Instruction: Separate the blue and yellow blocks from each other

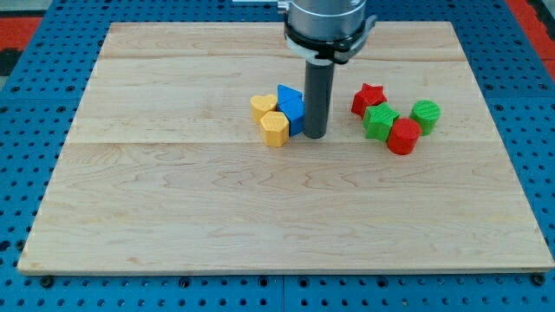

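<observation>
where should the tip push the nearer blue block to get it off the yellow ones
Not from here: my tip sits at the blue block's right, which drives it into the yellow blocks. Better to meet its lower-left face and push toward the view's top-right.

I see two yellow blocks and two blue blocks on the pale, grained wooden board. The star and cylinder are red; two blocks are green. My tip is dark grey.

the arm comes down from the view's top edge, just right of centre — a wide grey wrist housing ringed by a black collar. below it hangs the straight dark rod, upright. my tip is planted on the surface at mid-height of the view — nothing of the arm above the wrist shows.
</observation>
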### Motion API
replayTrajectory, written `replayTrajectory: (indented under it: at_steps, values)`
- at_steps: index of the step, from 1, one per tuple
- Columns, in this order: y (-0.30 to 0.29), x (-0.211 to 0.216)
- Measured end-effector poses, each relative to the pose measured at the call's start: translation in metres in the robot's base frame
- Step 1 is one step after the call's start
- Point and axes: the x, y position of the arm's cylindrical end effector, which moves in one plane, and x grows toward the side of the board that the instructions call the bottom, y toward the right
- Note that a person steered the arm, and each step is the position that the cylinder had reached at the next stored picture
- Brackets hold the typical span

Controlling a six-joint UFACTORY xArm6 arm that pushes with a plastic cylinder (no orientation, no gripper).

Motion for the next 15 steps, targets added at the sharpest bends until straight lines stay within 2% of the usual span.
replayTrajectory:
  at_steps: [1,3,6,8,10,12,13,14,15]
  values:
    - [0.05,0.002]
    - [0.064,-0.014]
    - [0.031,-0.016]
    - [-0.045,-0.016]
    - [-0.06,-0.014]
    - [-0.06,0.0]
    - [-0.06,0.026]
    - [-0.075,0.054]
    - [-0.126,0.048]
